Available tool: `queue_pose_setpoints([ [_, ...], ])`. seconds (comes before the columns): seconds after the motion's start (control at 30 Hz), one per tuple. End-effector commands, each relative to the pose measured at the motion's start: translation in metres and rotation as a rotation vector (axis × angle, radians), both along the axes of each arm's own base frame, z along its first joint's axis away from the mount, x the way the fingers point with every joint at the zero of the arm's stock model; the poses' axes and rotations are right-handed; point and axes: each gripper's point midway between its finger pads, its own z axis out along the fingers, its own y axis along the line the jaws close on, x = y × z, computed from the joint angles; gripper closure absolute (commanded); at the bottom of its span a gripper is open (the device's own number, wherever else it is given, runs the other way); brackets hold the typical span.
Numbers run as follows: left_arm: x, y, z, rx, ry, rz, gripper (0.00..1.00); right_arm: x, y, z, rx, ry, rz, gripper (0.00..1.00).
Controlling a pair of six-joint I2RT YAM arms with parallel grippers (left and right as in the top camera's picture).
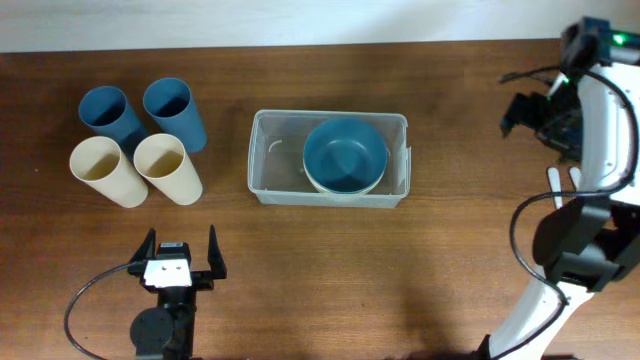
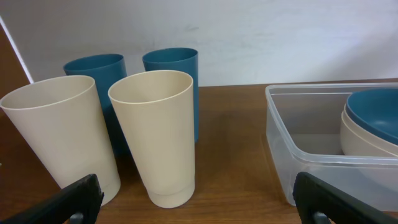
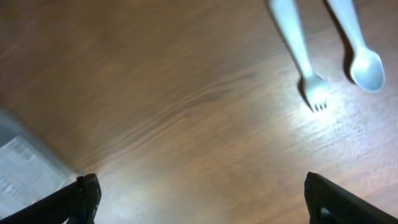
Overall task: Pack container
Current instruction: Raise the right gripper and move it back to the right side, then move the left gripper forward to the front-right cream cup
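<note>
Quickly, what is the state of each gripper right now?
Left gripper: open, holding nothing.
Right gripper: open, holding nothing.

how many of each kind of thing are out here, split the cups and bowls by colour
blue cups: 2
cream cups: 2
blue bowl: 1
cream bowl, under the blue one: 1
clear container: 1
fork: 1
spoon: 1
total: 9
</note>
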Motion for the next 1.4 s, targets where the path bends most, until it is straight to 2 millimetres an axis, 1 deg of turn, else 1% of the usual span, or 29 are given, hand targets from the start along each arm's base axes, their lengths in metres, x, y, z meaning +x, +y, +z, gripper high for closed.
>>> queue_pose_setpoints([
  [0.0, 0.000, 0.000, -0.001, 0.008, 0.002, -0.002, 0.00, -0.014, -0.027, -0.011, -0.006, 0.021, -0.130, 0.01],
  [0.13, 0.000, 0.000, -0.001, 0.008, 0.002, -0.002, 0.00, -0.029, -0.049, -0.022, 0.003, 0.049, -0.270, 0.01],
  [0.23, 0.000, 0.000, -0.001, 0.008, 0.002, -0.002, 0.00, -0.036, -0.060, -0.023, 0.006, 0.056, -0.303, 0.01],
  [0.33, 0.000, 0.000, -0.001, 0.008, 0.002, -0.001, 0.00, -0.040, -0.067, -0.023, 0.008, 0.059, -0.323, 0.01],
  [0.93, 0.000, 0.000, 0.000, 0.008, 0.000, -0.002, 0.00, -0.041, -0.068, -0.023, 0.007, 0.059, -0.327, 0.01],
  [0.97, 0.000, -0.003, 0.000, 0.006, -0.002, -0.019, 0.00, -0.041, -0.068, -0.023, 0.007, 0.060, -0.327, 0.01],
  [1.03, 0.000, -0.021, 0.008, 0.001, -0.036, -0.125, 0.00, -0.041, -0.068, -0.023, 0.007, 0.060, -0.327, 0.01],
  [1.1, -0.006, -0.051, 0.029, 0.018, -0.109, -0.299, 0.00, -0.041, -0.068, -0.023, 0.008, 0.060, -0.327, 0.01],
  [1.17, -0.016, -0.072, 0.052, 0.061, -0.174, -0.430, 0.00, -0.041, -0.068, -0.023, 0.008, 0.060, -0.327, 0.01],
  [1.27, -0.027, -0.075, 0.088, 0.069, -0.207, -0.448, 0.00, -0.041, -0.068, -0.023, 0.007, 0.060, -0.327, 0.01],
  [1.33, -0.034, -0.074, 0.117, 0.081, -0.222, -0.439, 0.00, -0.041, -0.068, -0.023, 0.008, 0.060, -0.327, 0.01],
  [1.37, -0.039, -0.068, 0.145, 0.096, -0.217, -0.402, 0.00, -0.041, -0.068, -0.023, 0.008, 0.060, -0.327, 0.01],
])
